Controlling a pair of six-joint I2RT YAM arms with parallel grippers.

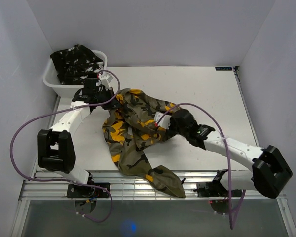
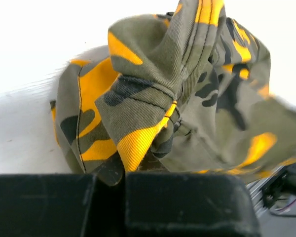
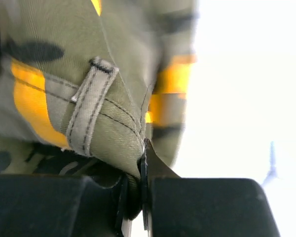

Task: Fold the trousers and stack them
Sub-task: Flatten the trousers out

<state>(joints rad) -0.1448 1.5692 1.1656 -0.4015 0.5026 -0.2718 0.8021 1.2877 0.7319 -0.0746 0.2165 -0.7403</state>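
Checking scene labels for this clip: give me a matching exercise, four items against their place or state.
1 olive trousers
2 black trousers
3 white tub
4 right gripper

A inside the tub
B at the far-left corner of the table
C jaws shut on olive cloth
D bunched mid-table, one leg over near edge

Pairs: 1-D, 2-A, 3-B, 4-C

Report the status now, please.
Left gripper and right gripper shut on olive trousers, bunched mid-table. One leg over near edge. Black trousers in tub.
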